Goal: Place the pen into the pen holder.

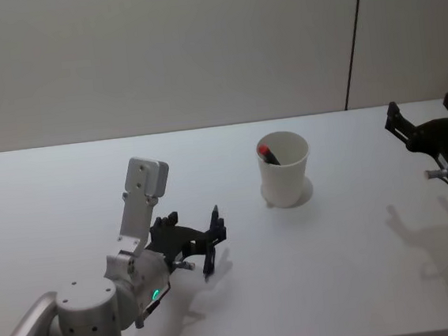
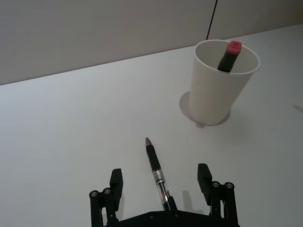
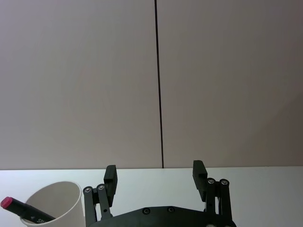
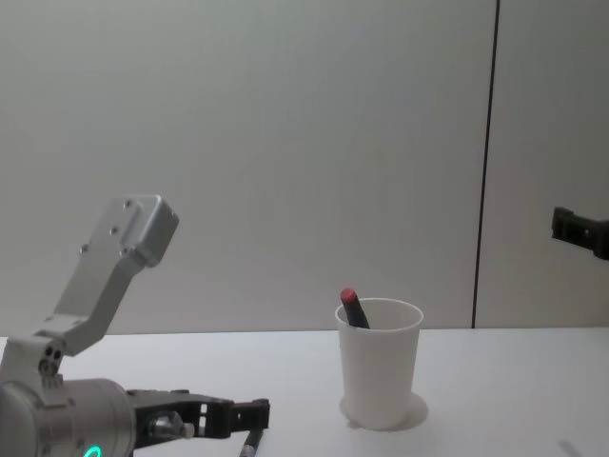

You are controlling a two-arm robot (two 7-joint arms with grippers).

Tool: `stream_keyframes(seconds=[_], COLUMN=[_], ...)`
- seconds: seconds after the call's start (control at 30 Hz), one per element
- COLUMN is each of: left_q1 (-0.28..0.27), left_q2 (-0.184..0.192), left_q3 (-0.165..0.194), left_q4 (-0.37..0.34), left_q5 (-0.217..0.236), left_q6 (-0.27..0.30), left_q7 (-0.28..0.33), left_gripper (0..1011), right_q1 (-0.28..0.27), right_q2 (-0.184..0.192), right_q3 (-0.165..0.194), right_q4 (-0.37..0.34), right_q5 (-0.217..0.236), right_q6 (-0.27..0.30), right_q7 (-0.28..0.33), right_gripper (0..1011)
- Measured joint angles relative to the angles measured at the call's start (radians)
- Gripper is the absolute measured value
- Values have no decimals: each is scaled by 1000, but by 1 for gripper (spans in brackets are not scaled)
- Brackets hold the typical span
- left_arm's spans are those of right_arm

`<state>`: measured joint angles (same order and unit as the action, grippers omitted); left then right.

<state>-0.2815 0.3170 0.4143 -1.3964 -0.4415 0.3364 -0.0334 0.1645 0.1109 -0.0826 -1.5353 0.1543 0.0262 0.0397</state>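
Entry: approach to pick. I am holding the left gripper (image 2: 160,170) low over the white table (image 1: 67,191), with its jaws spread wide and nothing in them. The clear-barrelled ballpoint pen with a black grip sleeve (image 2: 152,156) is lying flat on the table between the two fingers, touching neither. Its tip is pointing left of the plain white paper cup (image 2: 226,87). The barrel is running along the gripper's own line, so I judge that closing would pinch it across its width.

The paper cup is standing upright beyond the pen and well apart from it. A black marker with a red cap (image 2: 231,54) is leaning inside against the rim, so part of the mouth is taken. The rest looks open enough for the pen to go in.

Room for moving: the table is lying bare between pen and paper cup, so I am seeing no obstacle on the carry. The grey wall (image 1: 158,55) is rising behind the table's far edge, near the paper cup, so I am planning a drop from above. The cup looks light, and a nudge could tip it.

The right gripper (image 1: 423,113) is hanging raised at the table's right side, jaws apart and empty, well clear of the paper cup.
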Motion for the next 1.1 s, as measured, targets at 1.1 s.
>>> stream_keyframes(seconds=[1.1], left_q1=[-44], left_q2=[-31], left_q3=[9], left_q4=[86], left_q5=[75], left_q6=[113], left_q7=[-40], left_gripper=[1004], right_q1=[0], right_q2=[0], right_q3=[0], right_q4=[0], right_q5=[0], right_q6=[0], right_q7=[0], right_gripper=[1001])
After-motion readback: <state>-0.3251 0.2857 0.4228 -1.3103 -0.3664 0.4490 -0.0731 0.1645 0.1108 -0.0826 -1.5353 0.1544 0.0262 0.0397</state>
